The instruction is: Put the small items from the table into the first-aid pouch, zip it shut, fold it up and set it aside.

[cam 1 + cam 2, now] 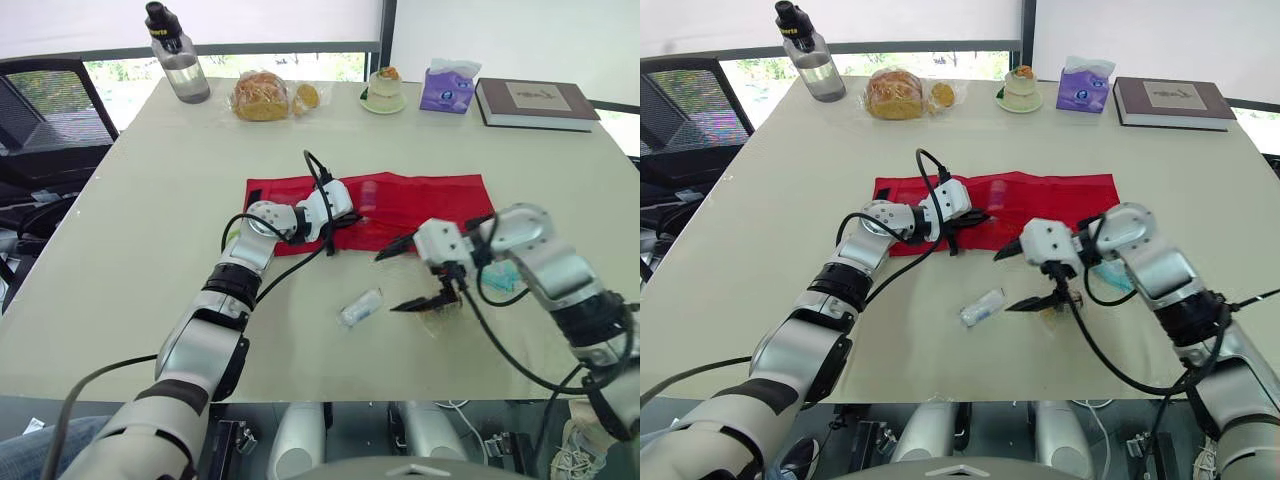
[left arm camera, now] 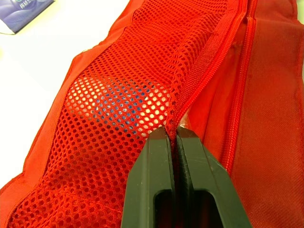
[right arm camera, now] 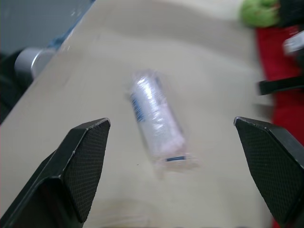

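The red first-aid pouch (image 1: 430, 200) lies unfolded flat mid-table. My left gripper (image 1: 350, 215) is shut on the zip edge of its mesh pocket (image 2: 118, 109), and a white and blue item shows through the mesh. A wrapped bandage roll (image 1: 361, 307) lies on the table in front of the pouch. My right gripper (image 1: 388, 282) is open just to the right of the roll, low over the table, with the roll (image 3: 156, 118) ahead between its fingers but untouched. A clear packet (image 1: 440, 312) lies under the right wrist, and a teal item (image 1: 503, 275) sits behind the forearm.
Along the far edge stand a water bottle (image 1: 178, 55), bagged bread (image 1: 262, 97), a small cake on a plate (image 1: 383, 90), a tissue pack (image 1: 447, 88) and a book (image 1: 535, 103). A black chair (image 1: 40, 110) is off the table's left side.
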{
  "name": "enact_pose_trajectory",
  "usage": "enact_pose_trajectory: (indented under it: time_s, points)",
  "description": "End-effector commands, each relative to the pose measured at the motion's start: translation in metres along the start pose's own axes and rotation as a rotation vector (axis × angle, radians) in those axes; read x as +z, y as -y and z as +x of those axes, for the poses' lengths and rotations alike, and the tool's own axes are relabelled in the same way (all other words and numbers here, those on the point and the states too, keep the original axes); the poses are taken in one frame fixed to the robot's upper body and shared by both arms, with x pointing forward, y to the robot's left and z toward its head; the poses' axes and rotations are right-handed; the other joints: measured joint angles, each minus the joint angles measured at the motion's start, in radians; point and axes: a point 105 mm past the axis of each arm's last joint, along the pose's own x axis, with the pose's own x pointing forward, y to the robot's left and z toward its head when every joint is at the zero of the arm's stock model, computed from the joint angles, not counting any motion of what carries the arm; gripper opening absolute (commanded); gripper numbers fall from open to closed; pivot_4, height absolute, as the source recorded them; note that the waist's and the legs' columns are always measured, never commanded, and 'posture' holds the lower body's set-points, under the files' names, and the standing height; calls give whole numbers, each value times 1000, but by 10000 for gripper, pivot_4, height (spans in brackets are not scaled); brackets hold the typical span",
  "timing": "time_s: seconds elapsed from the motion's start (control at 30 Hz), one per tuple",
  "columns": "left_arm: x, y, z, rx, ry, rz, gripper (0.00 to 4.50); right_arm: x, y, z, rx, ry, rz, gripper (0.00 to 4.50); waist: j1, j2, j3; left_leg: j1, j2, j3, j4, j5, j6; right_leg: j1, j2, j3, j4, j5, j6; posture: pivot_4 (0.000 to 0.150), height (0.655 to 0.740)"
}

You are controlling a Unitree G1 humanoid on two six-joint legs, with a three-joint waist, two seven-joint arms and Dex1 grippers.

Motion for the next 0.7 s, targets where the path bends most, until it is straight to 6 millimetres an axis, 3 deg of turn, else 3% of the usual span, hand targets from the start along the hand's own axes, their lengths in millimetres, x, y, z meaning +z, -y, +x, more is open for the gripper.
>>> enact_pose_trajectory:
  time_s: [0.03, 0.23, 0.33, 0.57, 0.7]
  points:
    - [8, -4, -1, 31, 27, 13, 0, 4, 6, 16, 40, -42, -106, 44562, 0, 0, 0, 0, 0, 0, 0, 0, 0, 0, 0, 0, 0, 0, 0, 1500, 7400]
    - [7, -1, -1, 32, 28, 7, 0, -5, 12, 28, 55, -105, -144, 44562, 2, 0, 0, 0, 0, 0, 0, 0, 0, 0, 0, 0, 0, 0, 0, 1500, 7400]
    - [7, -1, 0, 37, 31, 3, 0, -5, 10, 28, 59, -99, -136, 36589, 2, 0, 0, 0, 0, 0, 0, 0, 0, 0, 0, 0, 0, 0, 0, 1500, 7400]
    - [7, 2, 3, 33, 35, -3, 0, -14, 2, 18, 69, -120, -89, 935, 2, 0, 0, 0, 0, 0, 0, 0, 0, 0, 0, 0, 1, 0, 0, 1500, 7400]
    - [7, 4, 4, 20, 35, -2, 0, 1, 11, 11, -46, -10, -5, 178, 3, 0, 0, 0, 0, 0, 0, 0, 0, 0, 0, 0, 1, 0, 0, 1500, 7400]
